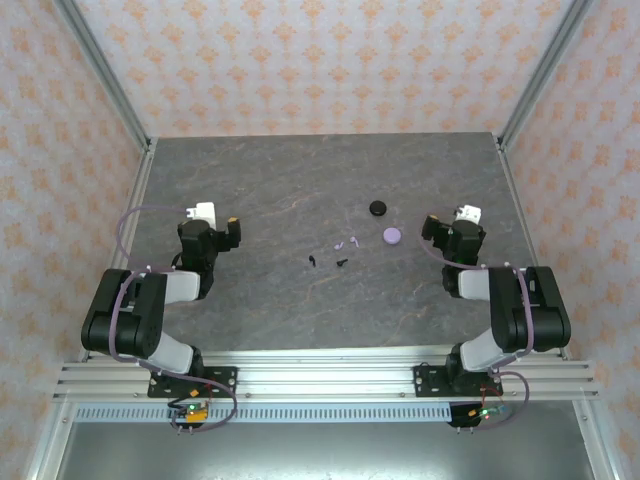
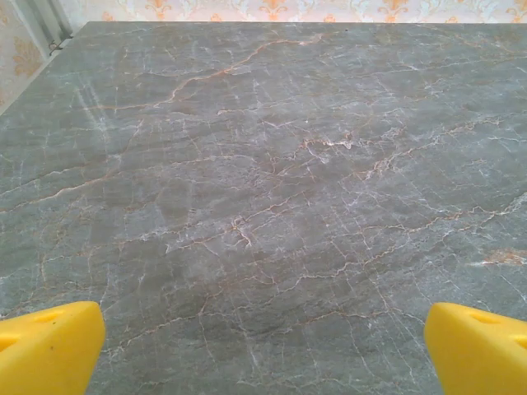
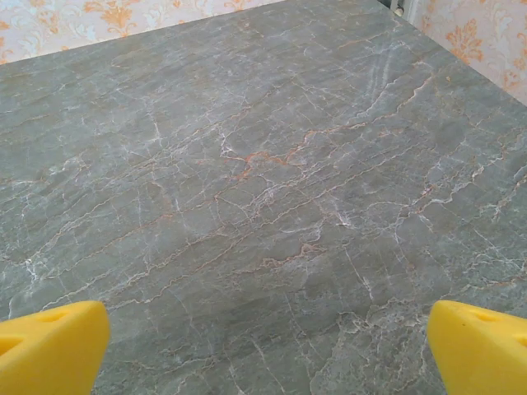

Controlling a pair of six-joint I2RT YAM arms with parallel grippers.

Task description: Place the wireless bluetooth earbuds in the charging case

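In the top view, two pale lavender earbuds [image 1: 346, 243] lie close together at mid-table, and two black earbuds [image 1: 326, 262] lie just nearer and to their left. A round lavender charging case [image 1: 392, 236] sits right of them, with a round black case [image 1: 377, 208] behind it. My left gripper [image 1: 210, 224] rests folded back at the left, far from the earbuds. My right gripper [image 1: 452, 224] rests at the right, a short way from the lavender case. In the wrist views the left gripper [image 2: 263, 350] and the right gripper [image 3: 265, 350] stand open, with bare table between their yellow fingertips [image 2: 49, 346].
The grey marbled table [image 1: 280, 180] is walled by patterned panels on three sides, with metal posts [image 1: 110, 85] at the back corners. An aluminium rail [image 1: 320, 378] carrying both arm bases runs along the near edge.
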